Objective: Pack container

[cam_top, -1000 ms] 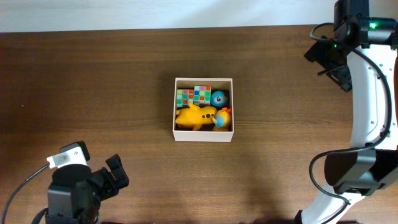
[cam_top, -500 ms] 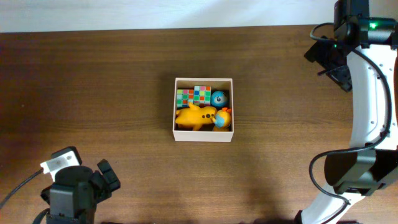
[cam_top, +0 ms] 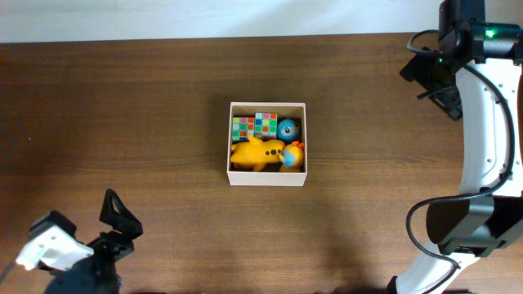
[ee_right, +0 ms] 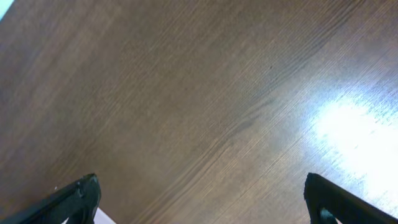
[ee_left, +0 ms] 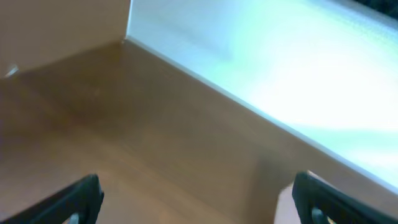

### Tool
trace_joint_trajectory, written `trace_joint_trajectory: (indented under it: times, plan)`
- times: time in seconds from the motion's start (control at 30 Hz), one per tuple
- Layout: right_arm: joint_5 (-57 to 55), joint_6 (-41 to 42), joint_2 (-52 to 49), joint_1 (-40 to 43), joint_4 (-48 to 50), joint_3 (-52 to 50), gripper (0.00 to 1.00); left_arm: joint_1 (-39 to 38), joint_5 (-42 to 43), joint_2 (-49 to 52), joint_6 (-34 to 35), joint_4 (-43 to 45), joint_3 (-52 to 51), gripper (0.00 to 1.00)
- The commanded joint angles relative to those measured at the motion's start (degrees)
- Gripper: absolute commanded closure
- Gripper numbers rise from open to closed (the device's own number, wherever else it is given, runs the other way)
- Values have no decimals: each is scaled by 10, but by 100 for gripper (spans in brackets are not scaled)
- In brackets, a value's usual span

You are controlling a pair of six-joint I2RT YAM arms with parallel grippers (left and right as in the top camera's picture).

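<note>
The container (cam_top: pixel 267 178), a square white-walled box, stands mid-table in the overhead view. Inside it lie a yellow plush toy (cam_top: pixel 256 153), two chequered colour cubes (cam_top: pixel 253 126), a blue ball (cam_top: pixel 288 129) and a small orange-and-blue toy (cam_top: pixel 292 155). My left gripper (cam_top: pixel 121 219) is far off at the front left corner, open and empty. Its wrist view shows its dark fingertips (ee_left: pixel 84 196) wide apart over blurred wood. My right gripper (cam_top: pixel 431 84) hangs at the back right, open and empty. Its fingertips (ee_right: pixel 84 194) spread over bare table grain.
The brown wooden table (cam_top: pixel 122 114) runs to a pale wall (cam_top: pixel 163 16) at the back. The white right arm (cam_top: pixel 486 139) arches along the right edge down to its base (cam_top: pixel 458 229). A bright white band (ee_left: pixel 298 74) borders the wood in the left wrist view.
The left arm has drawn back and leftward toward the front left corner, turning as it went. The right arm and the container's contents have not moved.
</note>
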State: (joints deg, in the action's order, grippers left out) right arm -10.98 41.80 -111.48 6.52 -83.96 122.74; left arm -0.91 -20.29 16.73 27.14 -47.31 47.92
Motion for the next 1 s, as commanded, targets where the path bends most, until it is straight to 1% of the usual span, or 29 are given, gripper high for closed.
trace_joint_trajectory:
  times: [0.0,0.03,0.1,0.13,0.23,0.43,0.77,0.97]
  plan:
    - [-1,2,5,3,0,5,1,7,20,-69,1,64,-83,1]
    - [-1,2,5,3,0,5,1,7,31,-98,-9,103,-123,1]
    - [-1,2,5,3,0,5,2,7,48,-129,-25,151,-168,1]
    - [-1,2,5,3,0,5,1,7,67,-152,-48,196,-210,1]
    - [-1,2,5,3,0,5,1,7,90,-164,-83,235,-255,1]
    - [-1,2,5,3,0,5,1,7,92,-164,-130,237,-311,1]
    - [-1,2,5,3,0,5,1,7,94,-164,-131,231,-390,1]
    - [-1,2,5,3,0,5,1,7,99,-164,-131,231,-408,1]
